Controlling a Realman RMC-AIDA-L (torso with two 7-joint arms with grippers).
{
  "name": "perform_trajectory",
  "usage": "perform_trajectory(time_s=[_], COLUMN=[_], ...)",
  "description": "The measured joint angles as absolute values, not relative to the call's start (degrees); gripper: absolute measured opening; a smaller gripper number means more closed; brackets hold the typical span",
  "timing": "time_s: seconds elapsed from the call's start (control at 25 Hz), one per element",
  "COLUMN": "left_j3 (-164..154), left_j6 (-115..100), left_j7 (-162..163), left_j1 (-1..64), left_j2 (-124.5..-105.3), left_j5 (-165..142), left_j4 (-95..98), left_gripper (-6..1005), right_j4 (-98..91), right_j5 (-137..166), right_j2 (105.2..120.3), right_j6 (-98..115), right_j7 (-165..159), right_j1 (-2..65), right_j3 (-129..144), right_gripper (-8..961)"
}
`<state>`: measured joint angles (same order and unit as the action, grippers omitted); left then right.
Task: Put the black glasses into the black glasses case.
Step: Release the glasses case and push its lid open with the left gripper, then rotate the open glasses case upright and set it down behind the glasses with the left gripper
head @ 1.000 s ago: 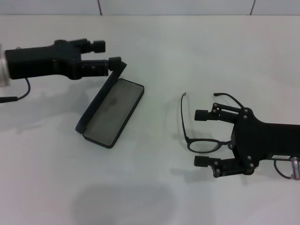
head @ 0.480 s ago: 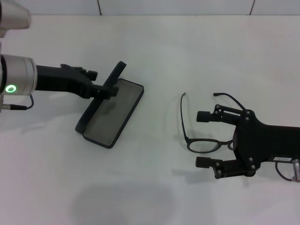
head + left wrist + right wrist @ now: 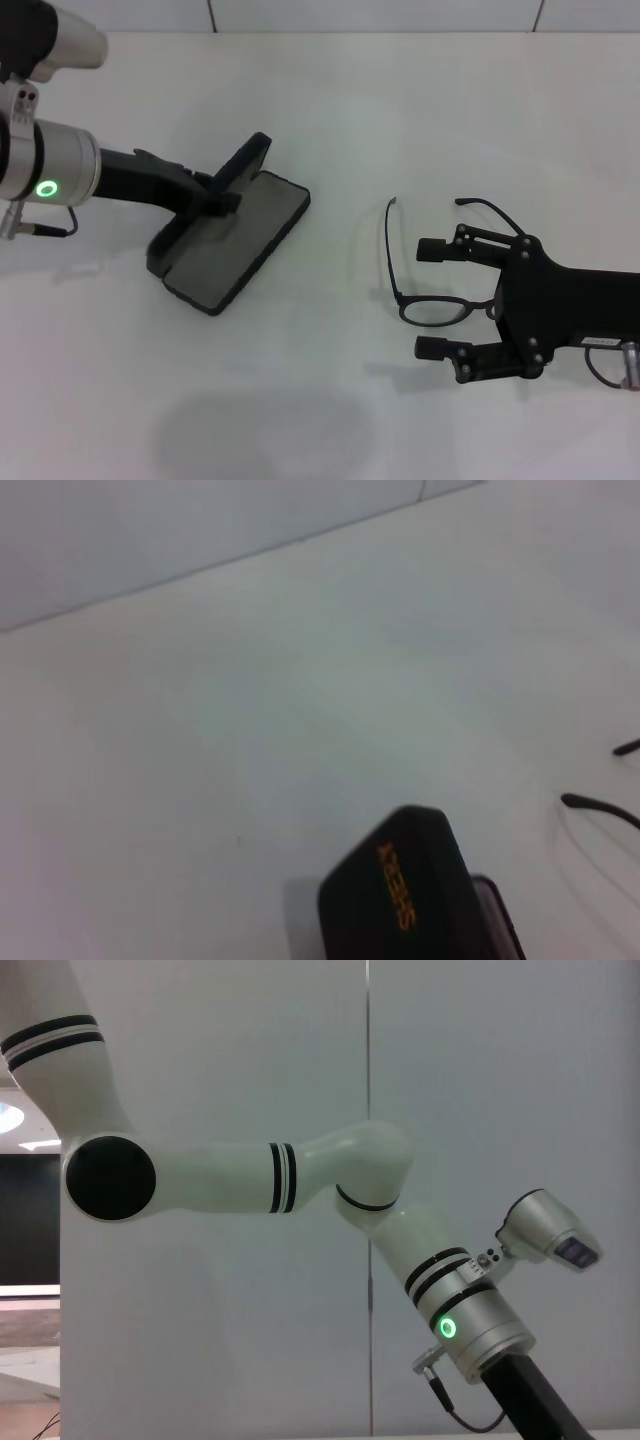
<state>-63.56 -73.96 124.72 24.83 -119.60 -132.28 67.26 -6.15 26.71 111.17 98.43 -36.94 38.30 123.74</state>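
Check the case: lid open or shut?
Open. In the head view the black glasses case shows its grey lining, lid raised at the far edge with the left gripper at it. Nothing inside; black glasses lie apart.

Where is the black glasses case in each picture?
Head view: the black glasses case lies open on the white table, left of middle, with the left claw at its raised lid.
Left wrist view: only its lid with orange letters shows, at the bottom edge.
Right wrist view: not in it.
Shared landmark: the black glasses, whose arm tips show in the left wrist view.
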Motion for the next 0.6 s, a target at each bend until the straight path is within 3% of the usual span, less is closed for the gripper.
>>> perform_trajectory(time_s=[0.4, 0.6], left_j3=[-65.9, -66.9], left_j6=[-73.5, -73.4], left_j7=[122.2, 120.4], left_j1=[25.7, 26.8], left_j2=[-119.54, -119.53], left_j5=[-135.1, -135.1], left_j4=[68.3, 70.1], left_gripper=[392, 299], right_j4=[-6.2, -7.2], right_j5=[27.0, 28.4], right_j2=[111.27, 111.47], right_j6=[98.5, 98.6], right_j7=[-36.4, -36.4], right_j1=[37.5, 36.9], right_j3=[124.1, 124.0], right_gripper=[870, 870])
